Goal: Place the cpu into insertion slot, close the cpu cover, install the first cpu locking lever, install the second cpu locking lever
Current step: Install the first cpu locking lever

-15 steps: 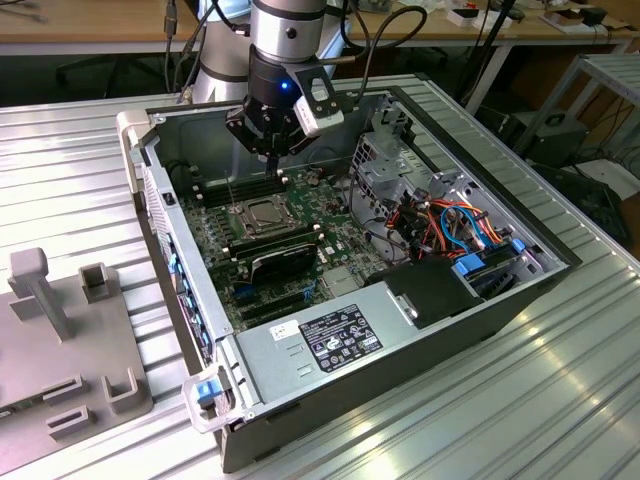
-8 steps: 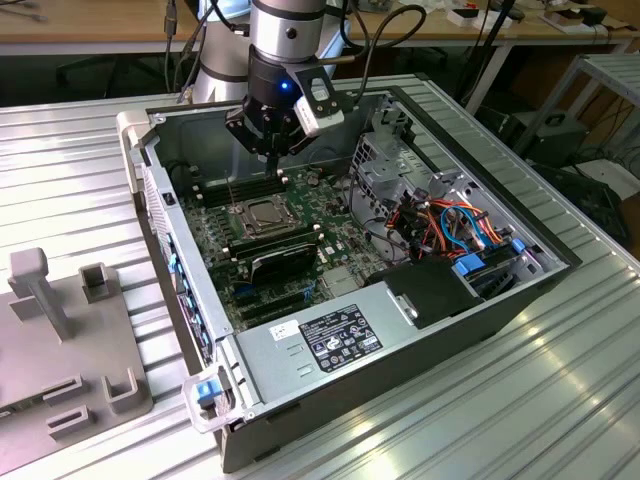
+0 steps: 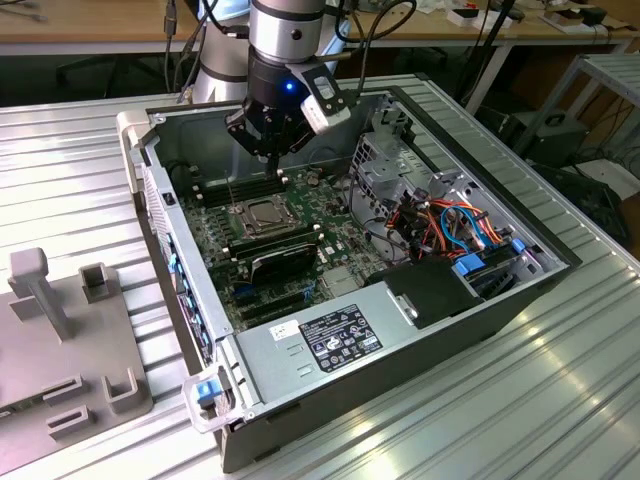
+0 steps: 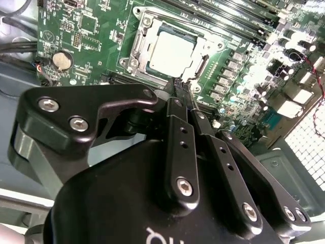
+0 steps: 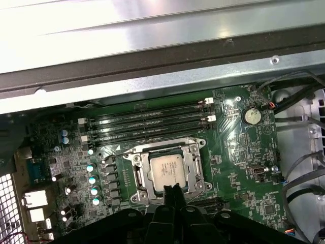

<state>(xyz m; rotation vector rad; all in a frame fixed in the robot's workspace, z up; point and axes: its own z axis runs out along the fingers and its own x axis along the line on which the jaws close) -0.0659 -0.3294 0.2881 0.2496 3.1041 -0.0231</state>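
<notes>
At the exterior view's left, about eight o'clock from the computer case point(image 3: 420, 362), a grey plastic tray point(image 3: 60, 350) lies on the ribbed metal table point(image 3: 520, 420). The case is open, with the green circuit board point(image 3: 215, 238) flat on its floor. Near the board's middle the cpu point(image 3: 264, 211) sits in the insertion slot point(image 5: 133, 158), its dull silver top facing up. The cpu cover point(image 5: 193, 168) lies flat around it, and the chip shows through the cover's window. Whether the thin wire levers along the slot's edges are latched, I cannot tell. The long black memory slots point(image 5: 147, 122) run just beside the slot.

At twelve o'clock from the chip, the gripper point(image 3: 272, 158) hangs above the board on the arm point(image 3: 285, 40). In both wrist views its two black fingers point(image 4: 181, 147) meet at the tips with nothing between them, near the slot's edge.

Toward five o'clock from the chip lies the grey power box point(image 3: 330, 340). At three o'clock, orange and blue cables point(image 3: 465, 225) bunch together.
</notes>
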